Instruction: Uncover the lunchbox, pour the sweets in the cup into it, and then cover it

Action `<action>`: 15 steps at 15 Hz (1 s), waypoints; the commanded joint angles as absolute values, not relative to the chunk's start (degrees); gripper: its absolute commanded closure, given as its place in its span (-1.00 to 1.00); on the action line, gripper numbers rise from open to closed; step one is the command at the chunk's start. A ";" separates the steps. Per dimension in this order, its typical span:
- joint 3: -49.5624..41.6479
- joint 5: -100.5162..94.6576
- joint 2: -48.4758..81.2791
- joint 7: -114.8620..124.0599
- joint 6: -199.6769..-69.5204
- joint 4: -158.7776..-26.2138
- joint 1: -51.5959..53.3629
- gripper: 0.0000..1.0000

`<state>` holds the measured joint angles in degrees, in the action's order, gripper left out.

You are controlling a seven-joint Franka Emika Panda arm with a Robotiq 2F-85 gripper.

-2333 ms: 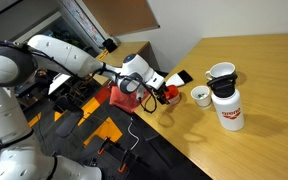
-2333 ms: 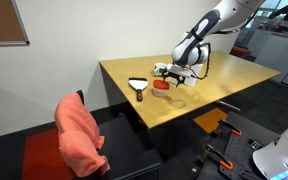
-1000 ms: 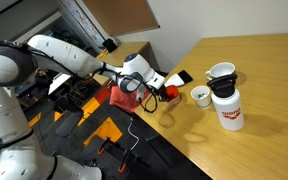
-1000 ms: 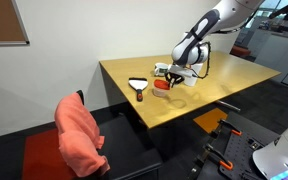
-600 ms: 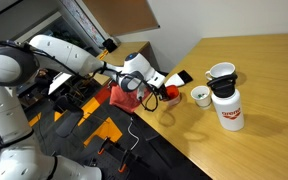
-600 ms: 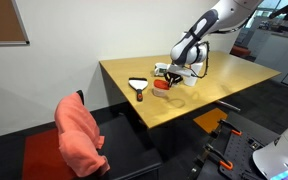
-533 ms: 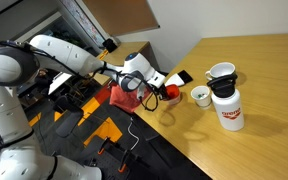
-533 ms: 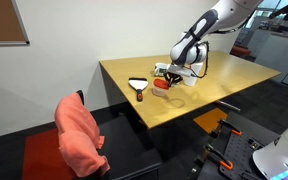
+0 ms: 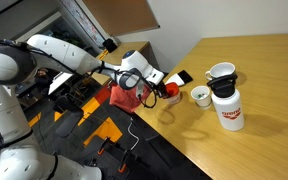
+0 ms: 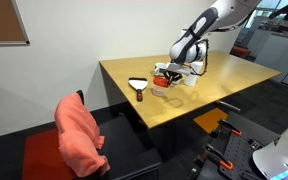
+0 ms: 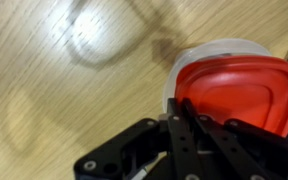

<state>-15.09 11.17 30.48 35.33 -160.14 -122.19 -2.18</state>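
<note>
The lunchbox stands near the table's edge, a small white round container. Its flat red lid fills the right of the wrist view and also shows in an exterior view. My gripper is shut on the lid's near edge, fingers nearly together. It reaches in from the table's edge in one exterior view. A white rim shows just under the lid. The small white cup stands right beside the lunchbox. The sweets cannot be made out.
A white mug and a tall white flask with red lettering stand beyond the cup. A black flat object lies behind the lunchbox. A white-headed tool lies on the table. A chair with red cloth stands by the table.
My gripper has shut on the red lid's edge. Lid and gripper now sit about as high as a second ago.
</note>
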 commanded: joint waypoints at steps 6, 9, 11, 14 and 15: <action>-23.39 5.77 23.08 42.42 -159.41 -128.37 3.96 0.96; -24.64 5.22 21.68 44.59 -159.29 -130.83 2.85 0.96; -25.05 5.93 21.20 45.11 -158.95 -132.48 1.36 0.96; -24.88 8.07 22.86 46.33 -159.06 -133.54 -1.73 0.96; -24.49 9.12 23.58 46.67 -159.12 -133.59 -2.97 0.96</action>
